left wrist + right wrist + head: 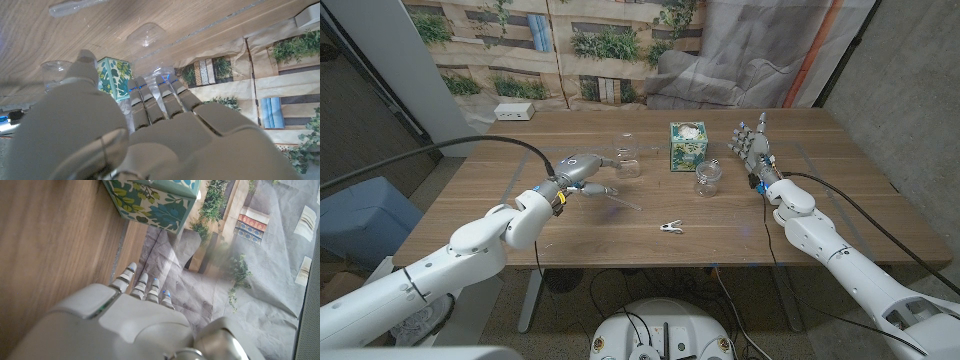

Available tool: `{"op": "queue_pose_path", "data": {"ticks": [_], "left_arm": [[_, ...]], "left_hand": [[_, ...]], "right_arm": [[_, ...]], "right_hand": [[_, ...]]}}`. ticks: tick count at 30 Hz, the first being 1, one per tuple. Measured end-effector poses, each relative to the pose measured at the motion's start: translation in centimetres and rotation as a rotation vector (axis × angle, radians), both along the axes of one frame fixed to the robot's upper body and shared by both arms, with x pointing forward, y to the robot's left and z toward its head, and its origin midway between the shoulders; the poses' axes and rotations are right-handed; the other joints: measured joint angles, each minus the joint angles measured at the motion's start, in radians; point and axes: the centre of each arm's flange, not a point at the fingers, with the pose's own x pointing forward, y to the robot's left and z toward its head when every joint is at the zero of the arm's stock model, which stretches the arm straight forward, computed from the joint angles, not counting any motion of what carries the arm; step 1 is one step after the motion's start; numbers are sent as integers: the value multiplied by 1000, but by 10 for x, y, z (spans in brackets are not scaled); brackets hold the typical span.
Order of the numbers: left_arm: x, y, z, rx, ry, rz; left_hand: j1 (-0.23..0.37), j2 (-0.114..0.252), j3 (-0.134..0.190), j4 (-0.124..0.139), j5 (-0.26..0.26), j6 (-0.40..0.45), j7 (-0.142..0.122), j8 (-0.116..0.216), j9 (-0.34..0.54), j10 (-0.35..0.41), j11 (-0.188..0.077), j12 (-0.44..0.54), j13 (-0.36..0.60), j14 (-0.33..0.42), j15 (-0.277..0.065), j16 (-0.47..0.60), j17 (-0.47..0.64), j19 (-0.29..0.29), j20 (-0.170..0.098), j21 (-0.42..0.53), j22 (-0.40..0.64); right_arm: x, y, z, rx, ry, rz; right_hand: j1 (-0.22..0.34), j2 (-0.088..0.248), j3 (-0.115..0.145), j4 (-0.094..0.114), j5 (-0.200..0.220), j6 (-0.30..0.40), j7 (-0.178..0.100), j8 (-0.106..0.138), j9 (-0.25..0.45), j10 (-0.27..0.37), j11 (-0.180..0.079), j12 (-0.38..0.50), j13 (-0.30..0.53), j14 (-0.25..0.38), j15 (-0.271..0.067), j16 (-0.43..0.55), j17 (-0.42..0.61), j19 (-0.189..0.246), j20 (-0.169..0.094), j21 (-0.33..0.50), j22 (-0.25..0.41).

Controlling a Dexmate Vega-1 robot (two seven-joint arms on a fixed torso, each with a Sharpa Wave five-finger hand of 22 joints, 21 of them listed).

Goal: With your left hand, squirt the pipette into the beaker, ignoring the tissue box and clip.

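Progress: I am judging the task as barely begun; the pipette (618,201) is lying on the wooden table (500,195) and nothing is being squirted yet; picking it up, carrying it over the beaker and squeezing are all left.
Pipette: it is lying just at four o'clock of my left hand (582,177), thin and clear, hard to make out; in the left wrist view I am seeing it (75,7) beyond the fingers.
Beaker: I am taking the clear vessel (627,157) at one o'clock of the left hand as the beaker; a second clear jar (708,177) is sitting at five o'clock of the tissue box (687,146); I cannot tell for certain which one is meant.
Left hand: it is hovering near the pipette, fingers (156,102) reaching forward and grasping nothing.
Right hand: my right hand (752,146) is standing upright at three o'clock of the tissue box, fingers spread, released.
Clip: the clip (671,227) is lying at six o'clock of the tissue box; I am ignoring it.
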Motion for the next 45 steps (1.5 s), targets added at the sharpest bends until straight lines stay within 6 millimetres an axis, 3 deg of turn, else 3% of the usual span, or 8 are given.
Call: {"op": "queue_pose_path", "data": {"ticks": [6,9,16,20,26,37,45], "left_arm": [[8,11,0,-17,29,-5],[13,17,-1,-21,39,-11],[24,33,2,-91,87,-42],[32,45,4,-163,136,-67],[41,62,9,-285,198,-112],[55,87,11,-491,270,-183],[53,87,15,-592,288,-267]], "left_hand": [[-7,7,0,0,0,-49,4,0,-4,-57,21,0,-4,-34,1,0,-3,-28,5,0,-3],[-18,10,-1,1,0,-49,4,0,-4,-62,19,0,-4,-34,1,0,-2,-30,6,0,-5],[-46,30,-8,8,-5,-58,2,0,-4,-111,46,0,-4,-71,0,0,0,-46,1,0,-2],[-60,36,-11,11,-5,-58,2,5,-4,-116,48,0,-4,-79,3,0,0,-46,1,0,-2],[-101,77,-11,36,-5,-56,12,5,-4,-119,63,1,-4,-79,3,8,0,-45,1,0,-2],[-117,93,-6,41,-5,-55,21,12,-4,-121,76,6,-4,-71,3,12,0,-34,-11,7,-2],[-137,103,-6,41,-5,-60,36,12,-4,-126,91,6,-4,-48,1,15,0,-9,-17,14,-2]], "right_arm": [[0,0,0,0,0,0],[0,0,0,0,0,0],[0,0,0,0,0,0],[0,0,0,0,0,0],[0,0,0,0,0,1],[0,0,0,0,-1,1],[0,0,0,0,0,0]], "right_hand": [[0,0,0,0,0,0,0,0,0,0,0,0,0,0,0,0,0,0,0,0,0],[0,0,0,0,0,0,0,0,0,0,0,0,0,0,0,0,0,0,0,0,0],[0,0,0,0,0,0,0,0,0,0,0,0,0,0,0,0,0,0,0,0,0],[0,0,0,0,0,0,0,0,0,0,0,0,0,0,0,0,0,0,0,0,0],[0,0,0,0,0,0,0,0,0,0,0,0,0,0,0,0,0,0,0,0,0],[0,0,0,0,0,0,0,0,0,0,0,0,0,0,0,0,0,0,0,0,0],[0,0,0,0,0,0,0,0,0,0,0,0,1,0,0,0,0,0,0,0,0]]}}
